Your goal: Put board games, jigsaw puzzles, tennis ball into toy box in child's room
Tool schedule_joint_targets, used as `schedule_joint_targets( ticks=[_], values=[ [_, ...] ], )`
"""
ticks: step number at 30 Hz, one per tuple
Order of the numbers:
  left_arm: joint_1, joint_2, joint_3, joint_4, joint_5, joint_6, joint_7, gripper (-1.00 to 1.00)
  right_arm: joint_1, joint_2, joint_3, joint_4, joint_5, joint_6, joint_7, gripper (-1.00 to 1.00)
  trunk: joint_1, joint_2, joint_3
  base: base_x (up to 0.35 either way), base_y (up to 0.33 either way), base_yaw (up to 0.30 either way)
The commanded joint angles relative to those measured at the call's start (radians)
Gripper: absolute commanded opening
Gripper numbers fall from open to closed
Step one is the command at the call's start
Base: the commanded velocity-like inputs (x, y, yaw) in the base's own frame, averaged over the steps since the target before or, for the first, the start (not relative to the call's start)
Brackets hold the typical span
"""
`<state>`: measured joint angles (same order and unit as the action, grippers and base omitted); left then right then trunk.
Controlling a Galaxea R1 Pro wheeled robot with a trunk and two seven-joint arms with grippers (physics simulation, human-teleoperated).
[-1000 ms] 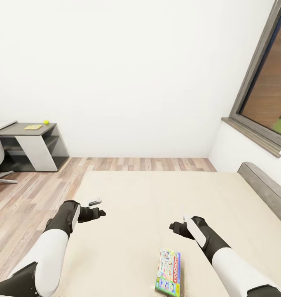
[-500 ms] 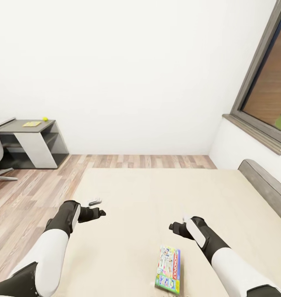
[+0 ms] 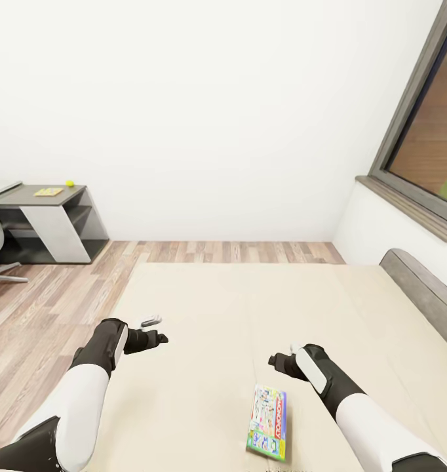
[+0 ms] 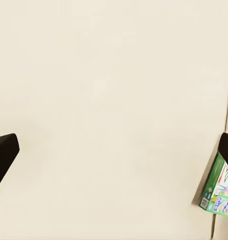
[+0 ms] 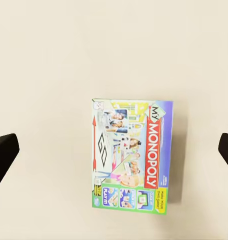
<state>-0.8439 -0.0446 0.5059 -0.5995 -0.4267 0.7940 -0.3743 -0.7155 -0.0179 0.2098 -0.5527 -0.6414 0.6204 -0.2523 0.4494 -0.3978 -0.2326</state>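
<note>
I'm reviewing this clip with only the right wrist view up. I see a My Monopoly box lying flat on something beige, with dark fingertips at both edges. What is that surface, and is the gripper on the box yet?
Observer: The head view shows the beige surface is the bed mattress. The Monopoly box lies on it, and the right gripper hangs apart from the box, not touching it.
Operator: Is the other arm holding anything?
Observer: No. The left gripper is open and empty over bare mattress.
Operator: Any other toys in sight?
Observer: Yes, far off: a small yellow-green ball and a flat yellowish box sit on the dark grey desk section by the wall.
</note>
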Motion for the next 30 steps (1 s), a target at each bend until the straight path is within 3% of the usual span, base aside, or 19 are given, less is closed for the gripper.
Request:
schedule_joint_targets(
  ticks=[1,30],
  values=[
    [-0.001,-0.002,0.008,-0.002,-0.010,0.004,-0.008,1.00,-0.001,-0.001,0.008,-0.002,-0.010,0.002,-0.009,1.00,0.001,-0.002,-0.004,0.000,0.000,0.000],
    [-0.001,-0.003,0.007,-0.002,-0.012,0.004,-0.006,1.00,-0.001,0.001,0.014,-0.001,-0.010,0.001,-0.009,1.00,0.001,-0.002,-0.052,0.000,0.000,0.000]
  ],
)
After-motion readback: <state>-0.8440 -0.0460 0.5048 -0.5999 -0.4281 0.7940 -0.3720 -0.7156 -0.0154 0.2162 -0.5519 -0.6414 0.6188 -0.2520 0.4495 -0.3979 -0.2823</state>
